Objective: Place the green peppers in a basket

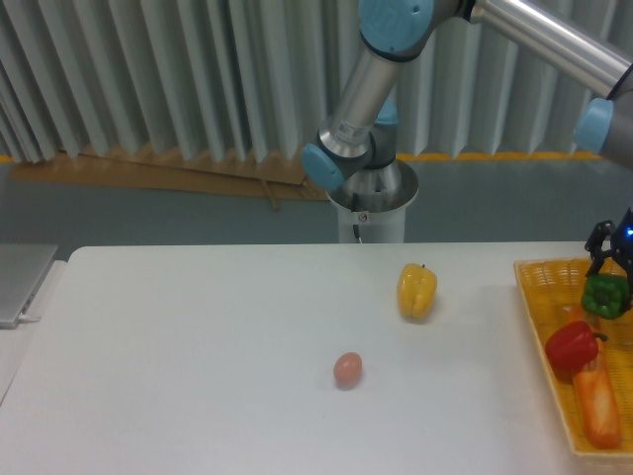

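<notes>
One green pepper (604,295) was in view, one yellow pepper (416,291), one red pepper (571,346), one orange carrot-like piece (598,407), one small pinkish egg-shaped thing (347,369), and one basket (539,297).

The green pepper sat at the far right edge of the frame, over the back part of the basket, above the red pepper and apart from the yellow one. The gripper (608,259) stood directly over it, its dark fingers reaching down to the pepper's top; whether they were pinching the pepper or spread around it could not be told, and it was unclear if the pepper rested on the basket floor or hung just above it. The pepper looked blocky, about as wide as tall, so no clear long axis showed; its stem end was hidden by the fingers.

The red pepper lay in the basket just in front of the green one, touching or nearly touching the orange piece, which lay lengthwise toward the camera. The yellow pepper lay on its side on the white table (198,346), stem to the back, well left of the basket. The pinkish thing lay nearer the camera, left of the yellow pepper and apart from it.
</notes>
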Tool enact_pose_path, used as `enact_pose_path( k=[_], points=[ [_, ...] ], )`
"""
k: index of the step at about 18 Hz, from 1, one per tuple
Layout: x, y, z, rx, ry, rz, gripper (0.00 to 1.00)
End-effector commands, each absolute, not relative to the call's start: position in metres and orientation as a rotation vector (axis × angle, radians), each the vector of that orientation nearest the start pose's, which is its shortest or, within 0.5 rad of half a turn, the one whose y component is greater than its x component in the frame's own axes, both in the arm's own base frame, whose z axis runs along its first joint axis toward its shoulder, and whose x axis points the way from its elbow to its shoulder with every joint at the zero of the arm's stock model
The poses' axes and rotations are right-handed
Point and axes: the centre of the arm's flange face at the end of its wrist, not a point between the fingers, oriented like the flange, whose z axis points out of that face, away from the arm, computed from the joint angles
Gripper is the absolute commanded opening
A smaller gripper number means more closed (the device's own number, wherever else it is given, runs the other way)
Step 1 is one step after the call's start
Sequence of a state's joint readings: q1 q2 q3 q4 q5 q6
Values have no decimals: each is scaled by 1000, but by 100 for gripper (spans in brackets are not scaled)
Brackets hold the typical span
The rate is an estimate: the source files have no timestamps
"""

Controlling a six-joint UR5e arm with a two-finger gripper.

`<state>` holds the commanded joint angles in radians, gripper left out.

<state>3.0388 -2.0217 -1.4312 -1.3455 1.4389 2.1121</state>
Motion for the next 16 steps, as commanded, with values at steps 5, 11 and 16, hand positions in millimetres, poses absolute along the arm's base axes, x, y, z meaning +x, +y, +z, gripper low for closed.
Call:
enact_pose_path(
  k=[5,11,16],
  points=[
    [-630,218,320,-2826,947,-48,85],
    [-620,233,342,-2796,969,8,100],
    [-625,227,348,-2782,959,34,100]
  ],
)
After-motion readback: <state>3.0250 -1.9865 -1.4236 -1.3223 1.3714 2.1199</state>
